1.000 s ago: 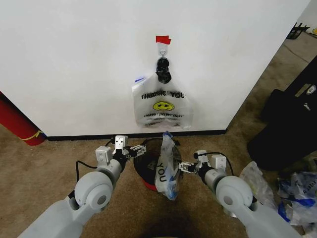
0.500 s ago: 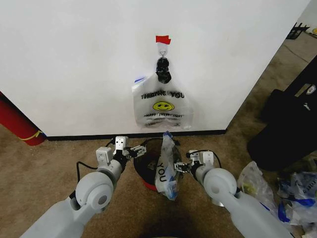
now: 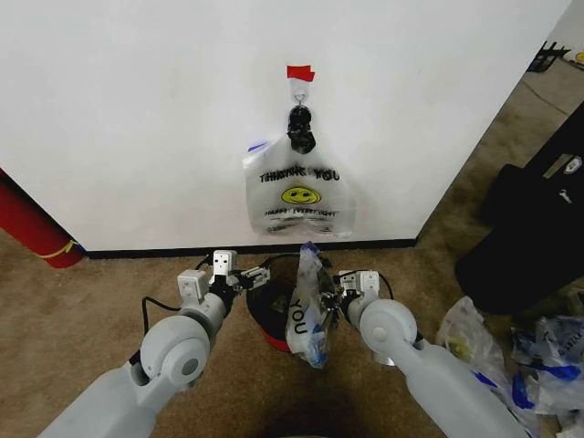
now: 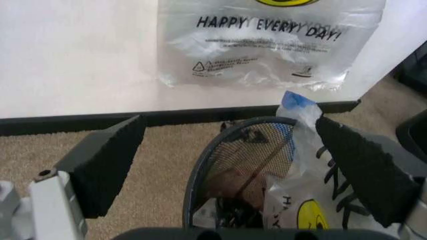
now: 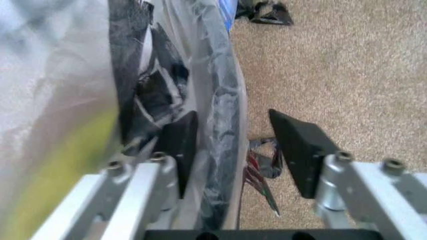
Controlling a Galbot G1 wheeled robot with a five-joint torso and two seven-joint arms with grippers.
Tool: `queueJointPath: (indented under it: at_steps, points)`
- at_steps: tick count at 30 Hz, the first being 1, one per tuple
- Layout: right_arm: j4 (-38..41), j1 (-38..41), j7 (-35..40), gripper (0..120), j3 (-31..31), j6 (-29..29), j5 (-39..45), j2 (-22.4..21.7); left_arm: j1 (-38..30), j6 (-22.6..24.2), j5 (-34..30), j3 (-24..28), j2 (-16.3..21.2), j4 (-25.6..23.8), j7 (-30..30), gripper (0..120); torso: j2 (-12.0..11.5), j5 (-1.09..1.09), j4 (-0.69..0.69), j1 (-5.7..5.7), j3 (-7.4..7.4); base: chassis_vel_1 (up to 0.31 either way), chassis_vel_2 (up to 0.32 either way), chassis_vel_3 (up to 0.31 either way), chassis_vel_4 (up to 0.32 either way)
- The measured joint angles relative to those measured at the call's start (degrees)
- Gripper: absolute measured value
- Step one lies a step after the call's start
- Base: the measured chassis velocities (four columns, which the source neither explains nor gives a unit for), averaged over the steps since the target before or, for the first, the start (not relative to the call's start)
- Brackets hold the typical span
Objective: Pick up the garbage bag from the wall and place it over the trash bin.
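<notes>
Several garbage bags [image 3: 300,196] with "THANK YOU" print hang from a hook on the white wall [image 3: 137,119], under a red tape patch. One more garbage bag [image 3: 307,308] is draped upright over the right rim of the black mesh trash bin [image 3: 266,303]. My left gripper [image 3: 258,276] hovers open at the bin's left rim; in the left wrist view its wide-spread pads [image 4: 107,165] frame the bin [image 4: 230,165] and the bag [image 4: 303,202]. My right gripper [image 3: 330,297] is against the bag's right side, closing, with a fold of the bag [image 5: 223,115] between its fingers [image 5: 297,150].
A big red cylinder with a yellow band [image 3: 32,226] stands at the far left by the wall. Black bags [image 3: 534,228] and loose plastic bags [image 3: 547,351] lie on the carpet to the right. A black baseboard [image 3: 164,250] runs along the wall.
My right arm has swung left, bringing its gripper from beside the bin up against the draped bag. The left arm and the bags have stayed put.
</notes>
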Motion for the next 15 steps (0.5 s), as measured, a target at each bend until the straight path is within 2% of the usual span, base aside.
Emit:
queueJointPath:
  at_steps: [2,3,10,15]
  points:
    - [-0.06,0.01,0.70,29,0.00,0.03,0.37,0.26,0.03,0.00,-0.02,0.01,0.00,-0.13,-0.02,100,0.00,0.00,-0.01,0.00,0.00,0.000,0.000,0.000,0.000]
    - [-0.06,0.01,0.70,29,0.00,0.03,0.37,0.26,0.03,0.00,-0.02,0.01,0.00,-0.13,-0.02,100,0.00,0.00,-0.01,0.00,0.00,0.000,0.000,0.000,0.000]
    - [0.51,-1.10,2.18,0,1.05,0.57,1.69,0.82,-0.05,-0.01,-0.04,0.22,0.11,-0.19,-0.05,100,0.00,0.01,0.00,0.00,0.00,0.000,0.000,0.000,0.000]
    - [1.63,-2.67,2.30,0,2.88,1.66,2.21,1.23,0.27,-0.01,0.03,0.34,0.23,-0.26,-0.05,100,0.00,0.00,0.00,0.00,0.00,0.000,0.000,0.000,0.000]
